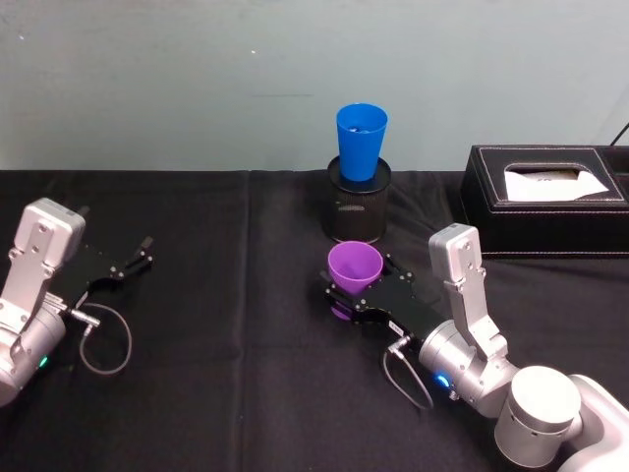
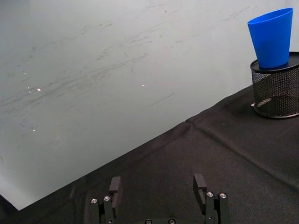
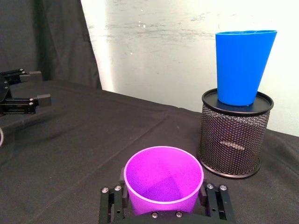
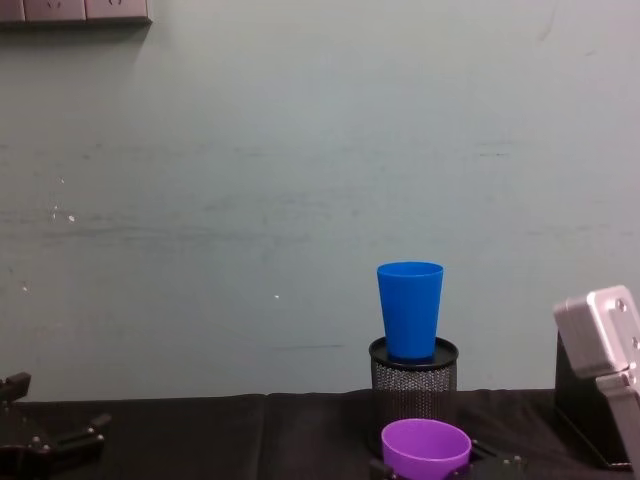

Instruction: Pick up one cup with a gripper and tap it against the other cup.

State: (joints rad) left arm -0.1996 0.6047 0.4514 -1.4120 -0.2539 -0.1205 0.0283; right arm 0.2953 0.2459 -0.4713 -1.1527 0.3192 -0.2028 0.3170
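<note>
— Two hands on show, then; which one is busy?
— The right hand (image 1: pixel 359 285); it sits low over the near middle of the desk (image 1: pixel 226 334); its flat black jaws are closing on either side of the purple cup (image 1: pixel 354 264), but it is not yet holding that cup.
— And the cup itself, how does it stand?
— Upright, mouth up; the jaws are closing on it below the rim; whether its base rests on the desk or hangs just off it, I cannot tell from here.
— What about the other arm?
— The left hand (image 2: pixel 157 186) lies at the desk's left side, well apart from both cups; its two fingers (image 2: pixel 114 186) are spread wide and hold no object; a loop of grey cable (image 1: pixel 103 339) curls beside its wrist.
— Further back?
— Just behind the purple cup stands a round black wire-mesh holder (image 1: pixel 359 205); the blue cup (image 1: pixel 361 138) stands upright on its flat top, mouth up, higher than the purple one; the two cups are near each other but apart.
— Anything beyond that?
— To the right of the holder sits a black tissue box (image 1: pixel 545 202), with a white tissue (image 1: pixel 555 182) showing at its slot; behind everything is a pale green wall (image 1: pixel 147 79).
</note>
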